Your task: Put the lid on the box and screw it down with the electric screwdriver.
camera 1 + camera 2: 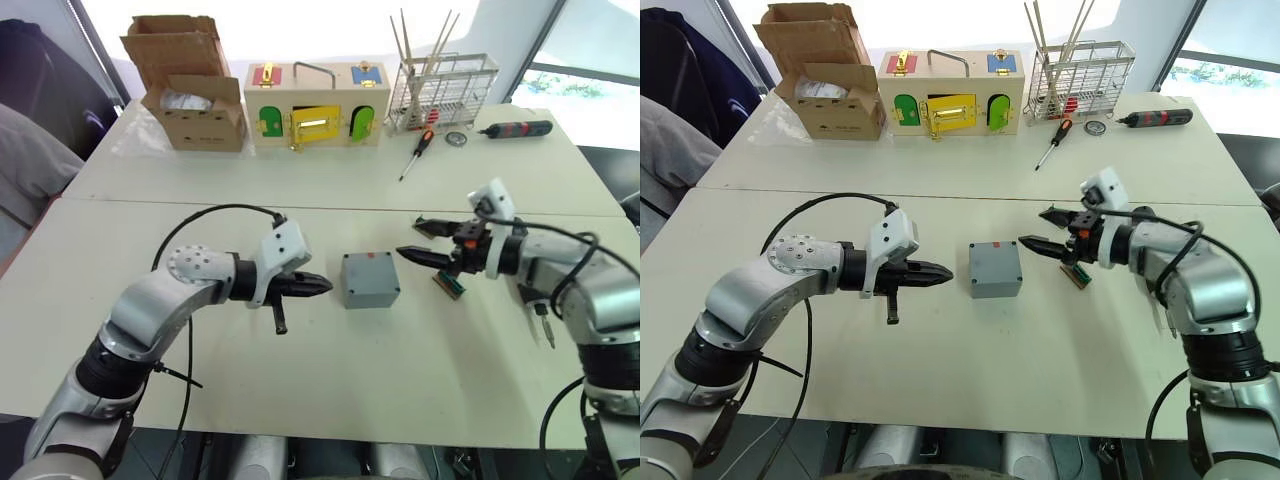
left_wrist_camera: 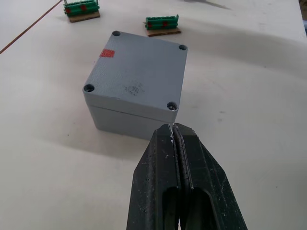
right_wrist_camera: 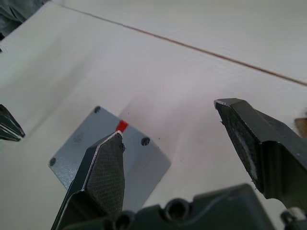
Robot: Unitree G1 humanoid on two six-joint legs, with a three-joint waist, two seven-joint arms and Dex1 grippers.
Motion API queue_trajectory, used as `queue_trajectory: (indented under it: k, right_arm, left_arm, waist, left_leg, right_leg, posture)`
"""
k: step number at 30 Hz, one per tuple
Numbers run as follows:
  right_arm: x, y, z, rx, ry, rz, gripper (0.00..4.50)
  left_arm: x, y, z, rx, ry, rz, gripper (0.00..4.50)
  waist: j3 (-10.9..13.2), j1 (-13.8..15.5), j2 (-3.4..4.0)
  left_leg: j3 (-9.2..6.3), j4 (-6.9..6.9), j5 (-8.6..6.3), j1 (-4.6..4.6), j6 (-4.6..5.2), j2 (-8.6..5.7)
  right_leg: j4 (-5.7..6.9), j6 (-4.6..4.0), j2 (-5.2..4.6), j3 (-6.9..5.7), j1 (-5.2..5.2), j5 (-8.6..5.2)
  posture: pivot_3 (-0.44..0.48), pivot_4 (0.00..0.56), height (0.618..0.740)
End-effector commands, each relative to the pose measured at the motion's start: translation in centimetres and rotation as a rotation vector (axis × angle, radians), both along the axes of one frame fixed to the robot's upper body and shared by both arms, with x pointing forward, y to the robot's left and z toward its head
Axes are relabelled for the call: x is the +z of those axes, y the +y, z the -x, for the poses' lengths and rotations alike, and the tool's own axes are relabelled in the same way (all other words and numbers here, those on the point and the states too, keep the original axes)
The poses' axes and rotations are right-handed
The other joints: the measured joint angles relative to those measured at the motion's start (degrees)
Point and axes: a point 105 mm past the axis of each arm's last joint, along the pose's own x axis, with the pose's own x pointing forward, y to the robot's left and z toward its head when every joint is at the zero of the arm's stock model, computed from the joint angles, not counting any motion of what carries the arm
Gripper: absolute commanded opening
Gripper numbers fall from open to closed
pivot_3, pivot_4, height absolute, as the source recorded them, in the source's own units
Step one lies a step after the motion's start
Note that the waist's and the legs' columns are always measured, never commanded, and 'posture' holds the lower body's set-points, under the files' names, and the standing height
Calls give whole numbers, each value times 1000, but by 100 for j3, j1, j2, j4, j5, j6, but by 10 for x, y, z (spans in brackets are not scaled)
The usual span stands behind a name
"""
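Lying between my claws: the small square grey plastic box (image 1: 370, 279) sits mid-counter, to the right of my left claw (image 1: 318, 285) and to the left of my right claw (image 1: 410, 237).
Lid: the flat square grey plastic lid (image 2: 136, 79) is already seated on the box, edges flush, with the red mark near the middle of one edge. I count four dark corner holes, and cannot tell whether screws sit in them.
Long axis: none to speak of (the box is cube-like). It stands slightly turned on the white counter (image 1: 330, 400).
Left claw: pressed together, holding nothing, tip just beside the box's left wall.
Right claw: spread wide and empty, its lower fingertip just beside the box's far right corner.
Nearer arm: about even, both tips just short of touching.
Driver: a tool with a metal bit shows just under my right arm. I judge it may be the powered driver, but cannot tell.
Far edge: one slim black-and-red driver (image 1: 515, 129) and one small red-and-black hand screwdriver (image 1: 417, 152), both well apart from the box.
Count: one box, one lid, two claws, two green terminal blocks (image 2: 163, 24).
Coming move: fetching the driver, I judge.
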Motion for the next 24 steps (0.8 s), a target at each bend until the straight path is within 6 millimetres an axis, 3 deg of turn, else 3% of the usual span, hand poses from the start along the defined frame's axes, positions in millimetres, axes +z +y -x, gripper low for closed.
queue_trajectory:
  k: [1, 2, 6, 9, 14, 24]
  right_arm:
    - [43, -49, -12, -169, -38, 51, 3411]
    - [47, -64, -14, -220, -27, 81, 3411]
    - [57, -114, -22, -404, 63, 207, 4483]
    - [41, -142, -12, -469, 275, 326, 4483]
    - [17, -152, 17, -432, 634, 368, 4483]
    - [-18, -170, 3, -558, 787, 379, 4483]
  left_arm:
    - [25, -12, 7, -75, -71, 56, 0]
    - [28, -15, 9, -91, -76, 68, 0]
    - [31, -25, 21, -163, -94, 61, 0]
    - [32, -34, 22, -177, -116, 65, 0]
    - [24, -46, 25, -185, -124, 89, 0]
    - [15, -60, 21, -115, -140, 131, 0]
  waist:
    - [2, 16, 3]
    - [2, 40, 2]
    - [1, -10, 2]
    - [2, -52, 4]
    - [2, -54, 9]
    - [2, 2, 9]
  left_leg:
    - [0, 0, 0, 0, 0, 0]
    - [1, 3, 0, -3, 0, -2]
    - [5, 1, -4, -5, 6, -6]
    - [11, -4, -4, -3, 6, -1]
    - [18, -5, -4, -3, 7, 3]
    - [19, -2, -2, -3, 4, 1]
  right_leg:
    - [0, 0, 0, 0, 0, 0]
    - [-1, 0, -2, 0, -1, 0]
    - [-11, -1, -7, 3, 2, 0]
    - [-13, -1, -6, 5, -2, 0]
    - [-10, 0, -2, 9, -11, -1]
    - [-10, 0, -3, 12, -11, 0]
  posture:
    - [0, 150, 740]
    - [0, 150, 740]
    - [0, 150, 740]
    - [0, 150, 740]
    - [0, 150, 740]
    - [0, 150, 740]
